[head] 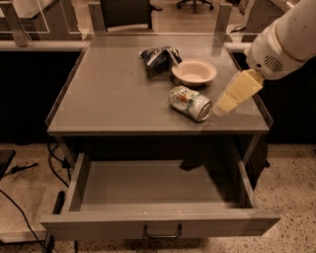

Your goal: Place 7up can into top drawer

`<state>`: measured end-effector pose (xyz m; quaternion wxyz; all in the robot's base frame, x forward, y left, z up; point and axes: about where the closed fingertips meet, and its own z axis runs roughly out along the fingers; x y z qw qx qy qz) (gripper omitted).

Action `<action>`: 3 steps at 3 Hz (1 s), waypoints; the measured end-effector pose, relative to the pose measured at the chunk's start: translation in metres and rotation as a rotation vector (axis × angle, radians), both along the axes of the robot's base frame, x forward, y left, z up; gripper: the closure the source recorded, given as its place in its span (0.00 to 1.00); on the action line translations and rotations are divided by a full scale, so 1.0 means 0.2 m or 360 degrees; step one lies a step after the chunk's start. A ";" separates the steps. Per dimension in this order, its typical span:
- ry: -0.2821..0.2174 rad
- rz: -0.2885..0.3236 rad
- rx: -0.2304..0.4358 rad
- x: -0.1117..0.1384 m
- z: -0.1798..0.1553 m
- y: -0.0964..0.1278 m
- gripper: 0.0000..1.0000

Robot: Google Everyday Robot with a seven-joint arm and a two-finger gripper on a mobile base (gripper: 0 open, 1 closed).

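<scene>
Office, wheeled chairs [196, 3], glass partitions [44, 20], floor cables [19, 220], tool [220, 108] over table [108, 94]

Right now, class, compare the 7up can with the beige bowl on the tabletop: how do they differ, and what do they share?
The 7up can lies on its side; the bowl stands upright, opening up. The can is silver-white with green markings; the bowl is plain beige. The can lies nearer the open top drawer than the bowl does. Both rest on the tabletop, with the gripper close beside the can's metal end.
</scene>
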<state>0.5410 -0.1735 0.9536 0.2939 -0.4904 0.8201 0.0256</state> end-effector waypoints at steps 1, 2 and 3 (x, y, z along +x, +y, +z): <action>-0.0073 -0.0063 0.0025 0.10 -0.08 0.06 0.00; -0.0112 -0.0074 0.0036 0.13 -0.07 0.07 0.00; -0.0092 -0.0105 0.0041 0.12 -0.15 0.05 0.00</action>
